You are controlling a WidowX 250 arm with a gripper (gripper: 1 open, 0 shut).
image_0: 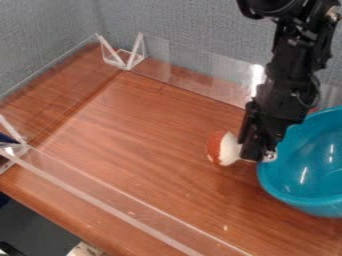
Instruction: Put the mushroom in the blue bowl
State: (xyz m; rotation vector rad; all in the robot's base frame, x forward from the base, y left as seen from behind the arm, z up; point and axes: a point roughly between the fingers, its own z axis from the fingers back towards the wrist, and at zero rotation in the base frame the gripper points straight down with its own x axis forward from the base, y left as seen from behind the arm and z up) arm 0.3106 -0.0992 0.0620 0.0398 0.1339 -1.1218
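Observation:
The mushroom (225,151), red-orange cap pointing left and cream stem toward the fingers, hangs just above the wooden table. My gripper (246,148) is shut on its stem, the black arm coming down from the upper right. The blue bowl (305,163) stands directly to the right of the gripper, partly cut off by the frame's right edge. The mushroom is just outside the bowl's left rim, near rim height.
A clear plastic wall (94,190) fences the wooden table (120,125) along its front and back. A white wire stand (123,55) sits at the back left corner. A grey fabric backdrop is behind.

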